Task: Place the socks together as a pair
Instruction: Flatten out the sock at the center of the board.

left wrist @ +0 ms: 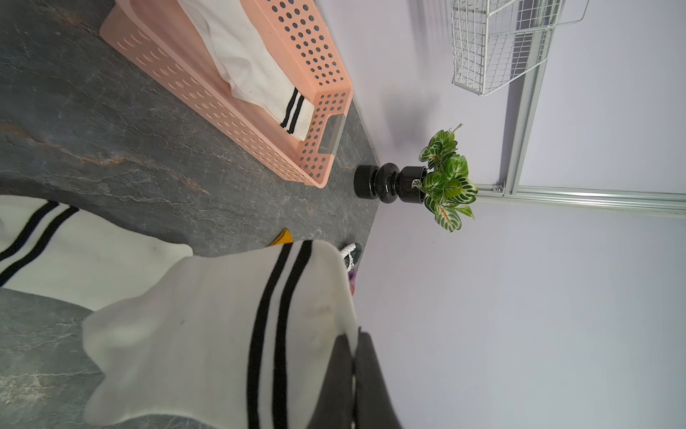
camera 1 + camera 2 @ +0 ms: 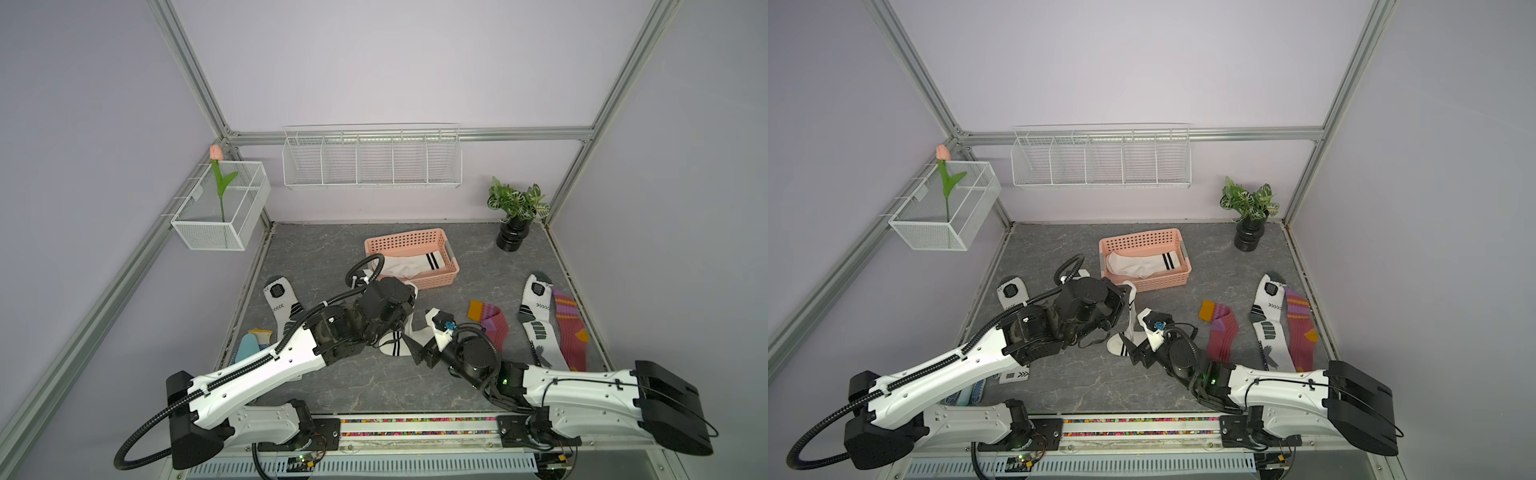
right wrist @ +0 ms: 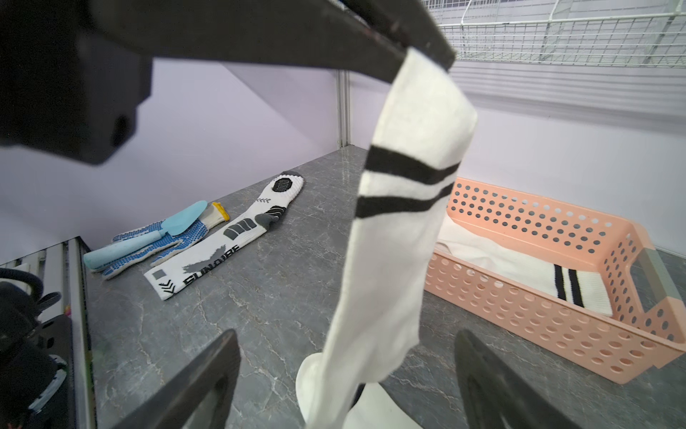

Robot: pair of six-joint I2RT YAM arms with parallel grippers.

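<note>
My left gripper [image 1: 356, 343] is shut on the cuff of a white sock with two black stripes [image 3: 393, 237]. The sock hangs from it down to the table, seen in a top view [image 2: 1130, 316]. Its lower end rests on a second striped white sock [image 1: 55, 252] lying flat [image 2: 392, 347]. My right gripper [image 3: 345, 371] is open, low, with its fingers on either side of the hanging sock's lower part, not touching it. A third striped white sock [image 2: 415, 266] lies in the pink basket [image 2: 451, 270].
One sports-marked white sock [image 2: 282, 303] lies at the left, beside a blue dotted glove [image 3: 159, 241] and a light blue trowel [image 3: 148, 237]. Another sports-marked sock [image 2: 536, 324] and two maroon socks [image 2: 496, 328] [image 2: 571, 332] lie at the right. A potted plant [image 2: 515, 216] stands at the back right.
</note>
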